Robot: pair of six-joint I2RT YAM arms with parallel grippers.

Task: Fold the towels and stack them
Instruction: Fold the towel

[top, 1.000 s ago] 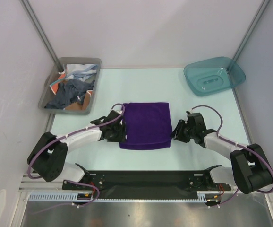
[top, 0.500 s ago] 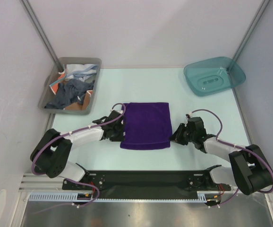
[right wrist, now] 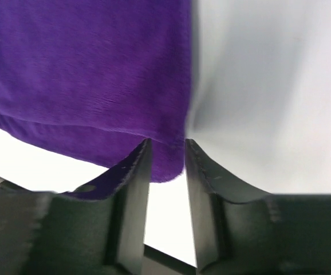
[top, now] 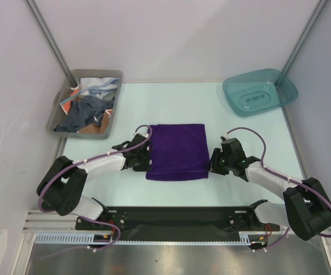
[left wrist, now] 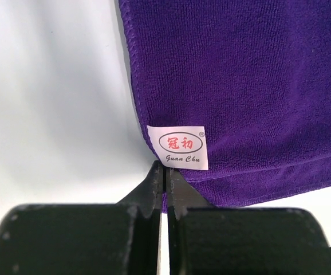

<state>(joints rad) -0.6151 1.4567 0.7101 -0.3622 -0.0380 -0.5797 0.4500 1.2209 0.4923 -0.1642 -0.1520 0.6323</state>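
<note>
Left jaws are clamped on the purple towel [left wrist: 240,86] by its label [left wrist: 178,147]; right jaws sit apart, straddling its other near corner.

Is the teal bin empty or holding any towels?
Empty: in the top view the teal bin shows only its bare moulded floor, no cloth inside.

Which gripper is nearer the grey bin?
Left. The left gripper is at the near-left corner of the purple towel, on the side of the grey bin; the right gripper is at its near-right corner, farther away.
</note>
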